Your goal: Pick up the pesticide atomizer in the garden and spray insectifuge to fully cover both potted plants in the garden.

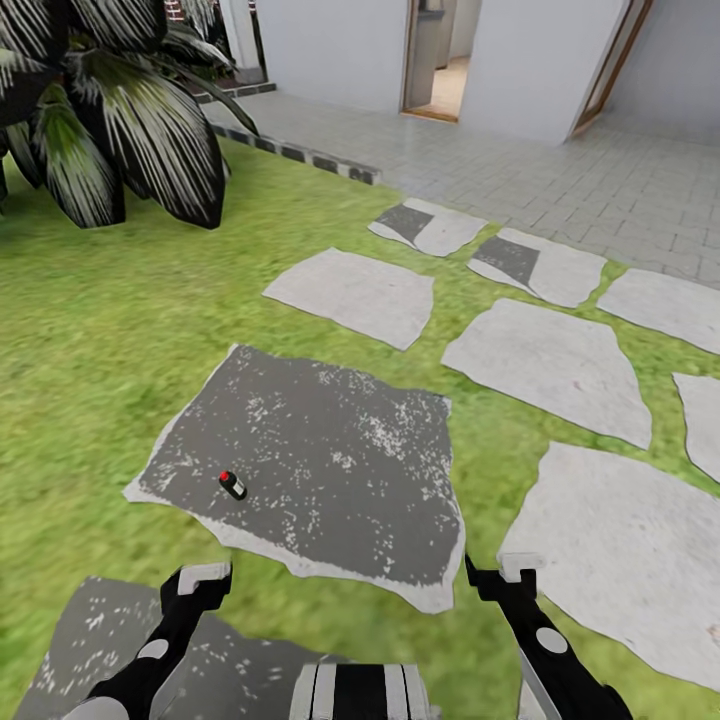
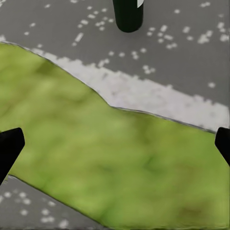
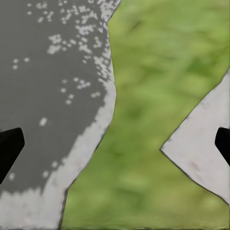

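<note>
On the dark speckled stepping stone, near its left corner, the pesticide atomizer stands upright, straight ahead of the left gripper, nearer than the right gripper, both with fingers apart.

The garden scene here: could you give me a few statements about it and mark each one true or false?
1. The atomizer stands on a dark speckled stone. True.
2. The left hand holds the atomizer. False: it is open and empty, short of the bottle.
3. A big dark bush grows at the lawn's far left. True.
4. The right hand is shut on a leaf. False: it is open, above grass and stone edges.
5. An open doorway shows in the far wall. True.
</note>
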Robot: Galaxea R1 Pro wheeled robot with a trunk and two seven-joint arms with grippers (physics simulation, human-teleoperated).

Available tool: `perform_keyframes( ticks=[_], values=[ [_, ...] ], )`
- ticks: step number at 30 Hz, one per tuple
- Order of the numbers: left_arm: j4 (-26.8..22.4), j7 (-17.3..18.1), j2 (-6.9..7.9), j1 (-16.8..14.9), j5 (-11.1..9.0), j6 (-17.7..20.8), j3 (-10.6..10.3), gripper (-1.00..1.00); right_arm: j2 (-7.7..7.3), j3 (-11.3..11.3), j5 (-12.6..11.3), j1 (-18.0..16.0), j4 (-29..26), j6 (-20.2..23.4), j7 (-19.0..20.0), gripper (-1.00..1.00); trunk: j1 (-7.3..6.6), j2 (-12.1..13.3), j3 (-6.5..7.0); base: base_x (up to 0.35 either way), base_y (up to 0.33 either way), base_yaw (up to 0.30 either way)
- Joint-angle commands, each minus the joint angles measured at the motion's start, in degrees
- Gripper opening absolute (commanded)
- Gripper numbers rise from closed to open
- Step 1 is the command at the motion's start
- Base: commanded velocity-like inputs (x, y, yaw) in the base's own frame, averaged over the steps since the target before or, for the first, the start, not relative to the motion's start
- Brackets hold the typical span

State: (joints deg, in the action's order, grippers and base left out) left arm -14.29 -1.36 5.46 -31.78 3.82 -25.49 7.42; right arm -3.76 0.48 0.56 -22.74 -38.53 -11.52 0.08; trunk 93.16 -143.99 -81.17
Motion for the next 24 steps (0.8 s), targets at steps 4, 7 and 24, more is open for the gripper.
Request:
perform_keyframes(
  ticks=[4,7,24],
  values=[
    [0.1,-0.1,-0.02,0.0,0.4,-0.3,0.3,1.00,-0.02,0.0,0.1,0.0,0.0,-0.2,0.0,1.00,0.01,0.0,-0.63,0.000,0.000,0.000],
    [0.1,-0.1,-0.08,0.0,0.4,-0.4,0.2,1.00,-0.02,0.0,0.1,0.0,0.0,-0.2,0.0,1.00,0.01,0.0,-0.86,0.000,0.000,0.000],
    [0.0,-0.1,-0.10,0.0,0.5,-0.4,0.2,1.00,-0.02,0.0,0.0,0.0,-0.1,-0.2,0.0,1.00,0.01,0.0,-1.00,0.117,0.000,0.000]
  ],
)
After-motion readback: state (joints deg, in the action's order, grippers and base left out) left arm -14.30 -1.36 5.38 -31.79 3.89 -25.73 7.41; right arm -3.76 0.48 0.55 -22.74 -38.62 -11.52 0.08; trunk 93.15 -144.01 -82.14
